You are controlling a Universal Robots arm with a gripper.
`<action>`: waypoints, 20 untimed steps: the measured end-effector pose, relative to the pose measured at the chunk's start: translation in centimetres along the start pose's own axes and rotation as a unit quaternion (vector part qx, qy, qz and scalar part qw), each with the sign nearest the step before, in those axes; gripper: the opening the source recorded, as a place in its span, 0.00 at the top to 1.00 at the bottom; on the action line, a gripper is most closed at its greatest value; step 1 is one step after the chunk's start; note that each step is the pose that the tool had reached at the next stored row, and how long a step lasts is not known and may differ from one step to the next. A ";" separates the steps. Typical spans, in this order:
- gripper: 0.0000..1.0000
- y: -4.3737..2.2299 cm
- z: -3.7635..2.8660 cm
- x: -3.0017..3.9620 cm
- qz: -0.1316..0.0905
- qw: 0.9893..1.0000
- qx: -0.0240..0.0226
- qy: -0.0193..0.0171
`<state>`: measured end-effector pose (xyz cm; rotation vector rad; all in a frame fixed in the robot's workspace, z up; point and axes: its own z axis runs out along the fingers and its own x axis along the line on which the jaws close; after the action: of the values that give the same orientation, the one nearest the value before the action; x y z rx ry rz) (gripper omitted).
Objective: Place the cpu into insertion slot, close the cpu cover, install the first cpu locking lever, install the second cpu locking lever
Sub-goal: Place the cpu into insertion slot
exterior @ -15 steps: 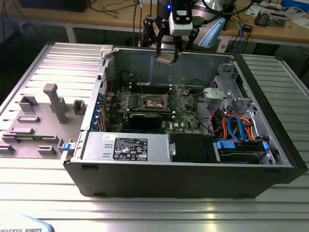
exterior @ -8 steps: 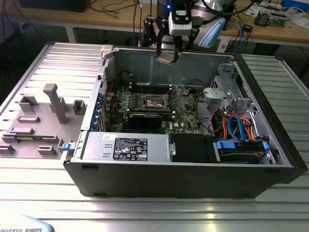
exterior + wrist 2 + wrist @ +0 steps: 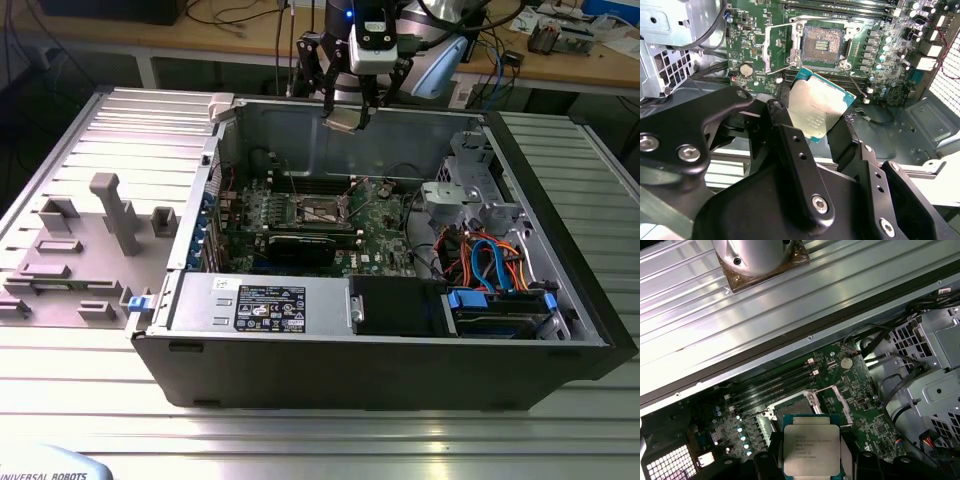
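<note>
The cpu point(image 3: 816, 109) is pinched by its edges in the tool point(image 3: 345, 114), high above the uncovered insertion slot point(image 3: 823, 44), whose cpu cover point(image 3: 781, 47) is swung open.

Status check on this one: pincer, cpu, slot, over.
Copy: pincer shut on cpu, high above the open case. Bare insertion slot, cpu cover raised. Nothing seen between cpu and slot.

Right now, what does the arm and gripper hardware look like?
Arm: silver-grey with pale blue sections, a blue light at the wrist and a white-and-black module mounted there. Gripper: matte black linkage; fingers are flat black bars with silver screw heads.
</note>
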<state>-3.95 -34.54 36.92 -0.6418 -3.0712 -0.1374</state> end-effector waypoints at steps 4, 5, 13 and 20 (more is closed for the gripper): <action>0.46 0.00 0.00 0.00 0.002 1.000 0.000 0.000; 0.46 0.00 0.00 0.00 0.004 1.000 0.000 0.000; 0.46 0.00 0.00 0.00 0.051 0.999 -0.001 -0.004; 0.46 0.00 0.01 0.00 0.099 0.995 -0.002 -0.009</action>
<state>-3.95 -34.54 36.91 -0.9480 -3.0001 -0.1372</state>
